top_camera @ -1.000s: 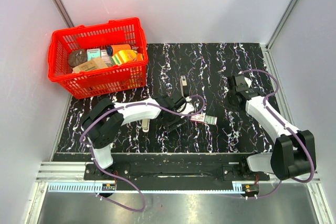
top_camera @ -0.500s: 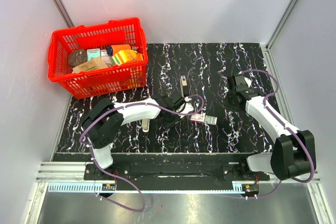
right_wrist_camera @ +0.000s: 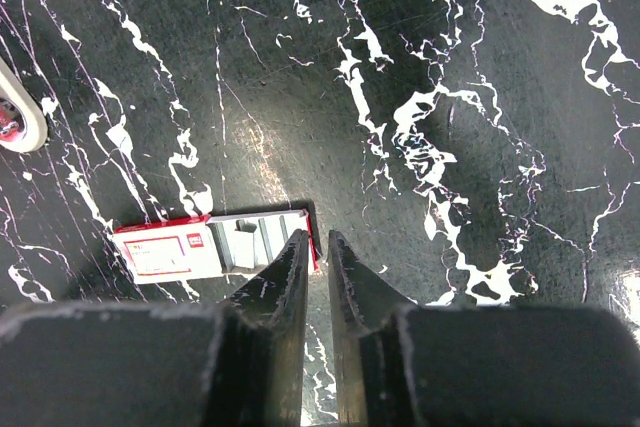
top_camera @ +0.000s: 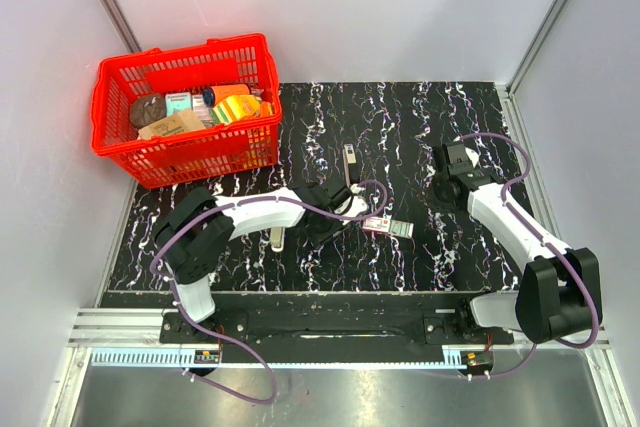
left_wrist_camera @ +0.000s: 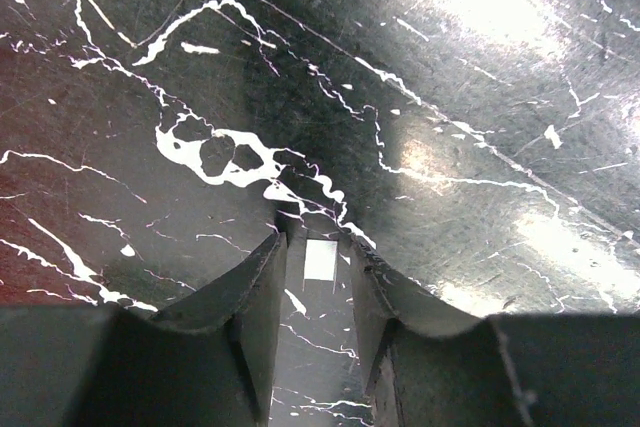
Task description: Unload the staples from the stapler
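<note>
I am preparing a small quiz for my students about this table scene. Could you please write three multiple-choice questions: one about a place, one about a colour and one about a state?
1. Where does the red basket stand in the top view?
A) at the far left corner
B) between the two arm bases
C) at the far right corner

2. Which colours does the small flat box have?
A) blue and yellow
B) red and white
C) green all over

3. What does the right tool hold?
A) the small flat box
B) a pen
C) nothing

Answers:
1 A: the top view shows it at the far left, away from both arms.
2 B: the right wrist view shows its red edge and white label.
3 C: its fingers stand close together, with only the black mat seen between them.
</note>
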Robot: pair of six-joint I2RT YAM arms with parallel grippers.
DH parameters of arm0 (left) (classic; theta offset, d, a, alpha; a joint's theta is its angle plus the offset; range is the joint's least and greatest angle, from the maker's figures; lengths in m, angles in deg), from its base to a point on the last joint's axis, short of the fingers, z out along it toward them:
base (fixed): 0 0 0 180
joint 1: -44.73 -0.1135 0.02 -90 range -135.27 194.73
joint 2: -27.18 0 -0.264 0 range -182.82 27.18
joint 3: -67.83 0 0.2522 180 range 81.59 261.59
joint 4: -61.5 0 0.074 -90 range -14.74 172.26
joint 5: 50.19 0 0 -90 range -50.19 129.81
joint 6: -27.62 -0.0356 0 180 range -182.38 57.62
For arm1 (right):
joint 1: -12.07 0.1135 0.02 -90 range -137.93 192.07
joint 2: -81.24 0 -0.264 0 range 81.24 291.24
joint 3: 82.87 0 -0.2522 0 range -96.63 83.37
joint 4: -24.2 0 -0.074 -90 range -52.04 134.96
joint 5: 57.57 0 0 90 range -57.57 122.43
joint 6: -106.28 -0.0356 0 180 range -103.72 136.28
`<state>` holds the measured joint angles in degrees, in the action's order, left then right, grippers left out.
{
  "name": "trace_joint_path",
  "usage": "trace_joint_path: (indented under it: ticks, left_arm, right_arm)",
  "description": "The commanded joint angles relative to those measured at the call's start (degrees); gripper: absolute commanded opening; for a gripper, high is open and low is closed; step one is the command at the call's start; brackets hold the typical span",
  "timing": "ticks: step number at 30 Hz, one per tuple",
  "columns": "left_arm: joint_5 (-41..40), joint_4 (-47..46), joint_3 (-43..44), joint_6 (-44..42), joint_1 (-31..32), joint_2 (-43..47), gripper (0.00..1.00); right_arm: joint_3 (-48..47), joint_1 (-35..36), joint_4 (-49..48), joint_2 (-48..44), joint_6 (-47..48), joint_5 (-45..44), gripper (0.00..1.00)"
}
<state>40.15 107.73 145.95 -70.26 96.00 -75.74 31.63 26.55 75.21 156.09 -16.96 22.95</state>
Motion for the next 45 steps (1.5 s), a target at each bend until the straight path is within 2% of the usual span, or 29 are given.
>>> trace_joint_path:
  ticks: [1,5,11,16,21,25,31,38,42,45]
  left_arm:
    - [-2.0,2.0,-2.0,-0.2,-0.2,0.3,0.35]
    - [-1.7,2.2,-2.7,-0.4,-0.3,1.0,0.25]
    - [-0.6,2.2,-3.4,-0.7,-0.3,0.9,0.16]
    - [2.1,2.2,-2.5,-0.7,-0.3,1.3,0.02]
    - [3.1,3.2,-0.1,-1.8,-0.6,2.8,0.00]
    - [6.5,7.0,5.8,-3.2,-3.3,4.6,0.00]
    - [14.7,15.6,22.9,-3.5,-8.0,7.2,0.00]
    - [28.7,22.0,42.8,-0.1,-11.6,6.8,0.00]
    - [38.9,19.0,44.4,4.0,-14.1,9.0,0.00]
    - [48.8,10.8,44.1,10.7,-18.3,11.4,0.00]
  right_arm:
    - [-1.4,0.5,0.3,-0.8,0.8,-0.6,0.18]
    - [-1.5,0.5,0.6,-0.8,0.8,-0.6,0.18]
    - [-2.0,0.4,0.8,-0.7,0.8,-1.0,0.18]
    - [-2.5,0.5,1.1,-0.6,0.9,-1.0,0.18]
    - [-3.1,0.5,1.5,-0.8,1.0,-1.0,0.18]
    - [-4.4,0.5,1.9,-1.1,1.0,-0.9,0.18]
    - [-9.2,0.5,3.2,-3.6,1.4,1.5,0.18]
    - [-13.2,0.5,-0.9,-7.3,4.3,11.0,0.24]
    - [-14.5,0.5,-5.9,-9.1,4.6,24.5,0.31]
    - [-15.8,0.5,-14.6,-11.1,2.6,37.8,0.37]
